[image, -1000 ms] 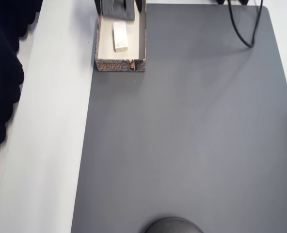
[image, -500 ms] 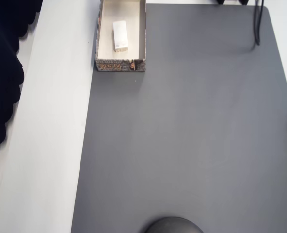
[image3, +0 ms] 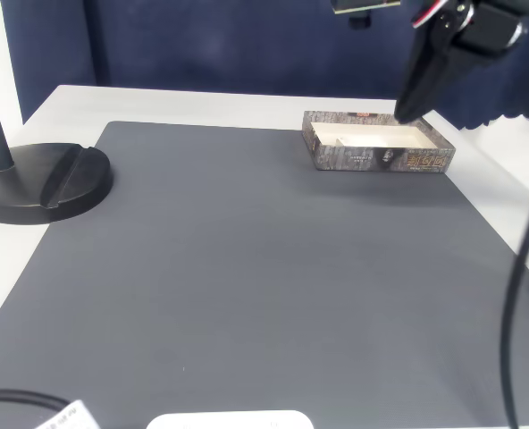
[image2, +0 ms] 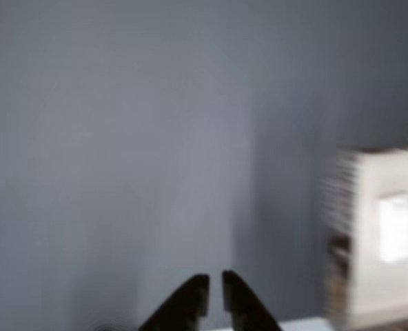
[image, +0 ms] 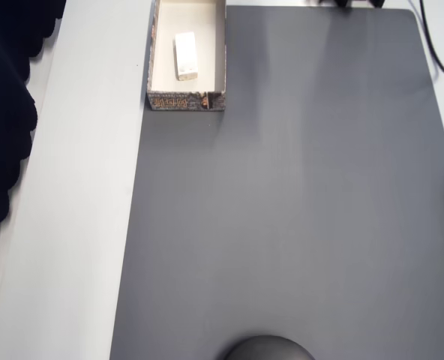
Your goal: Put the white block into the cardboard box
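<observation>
One white block (image: 186, 55) lay flat on the floor of the cardboard box (image: 220, 52), so the placing looked done; in the blurred wrist view both sat off to the right of the gripper (image2: 214, 291). The fingers (image2: 192, 293) were nearly pressed together and held nothing. In the fixed view the gripper (image3: 411, 100) hung above the box, apart from it. Judging by this, only pulling away remained.

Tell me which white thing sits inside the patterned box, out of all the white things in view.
The small white block, lying flat on the floor of the cardboard box. The white table strip lies outside the box, beside the grey mat.
</observation>
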